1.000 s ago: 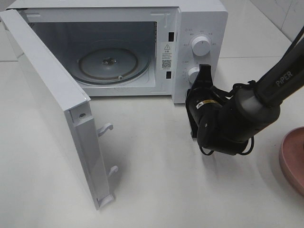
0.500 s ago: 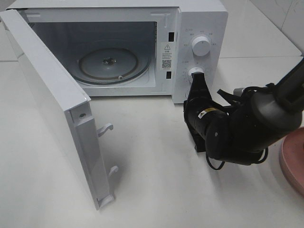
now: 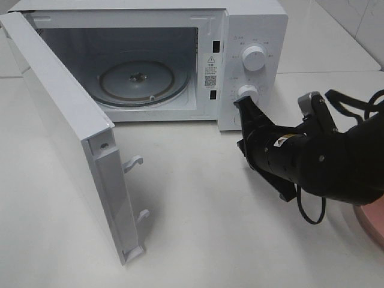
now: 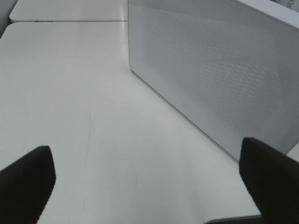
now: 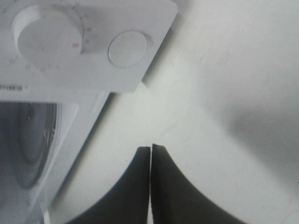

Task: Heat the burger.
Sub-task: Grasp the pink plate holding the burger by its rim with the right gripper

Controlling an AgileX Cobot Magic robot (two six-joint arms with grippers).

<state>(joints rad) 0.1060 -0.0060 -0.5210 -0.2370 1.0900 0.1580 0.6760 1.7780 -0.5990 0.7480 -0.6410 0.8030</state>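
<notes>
The burger is out of view in every frame. The white microwave [image 3: 252, 24] stands at the back with its door [image 3: 66, 132] swung wide open to the left, and its glass turntable [image 3: 137, 79] is bare. My right gripper [image 3: 241, 105] is shut on nothing, its tip just below the lower knob [image 3: 247, 92] at the control panel. In the right wrist view the shut gripper [image 5: 150, 149] points at the table beside a knob [image 5: 46, 30] and a flat round button [image 5: 127, 48]. My left gripper [image 4: 149, 186] is open and empty over bare table.
The edge of a pink plate [image 3: 375, 219] shows at the far right, partly behind my right arm. The upper knob [image 3: 253, 57] sits above the lower one. A perforated grey microwave panel [image 4: 210, 70] takes up the upper right of the left wrist view.
My right arm has swung right and down and its wrist has turned. The shut gripper tip stays near the lower knob. The door and turntable have not moved.
</notes>
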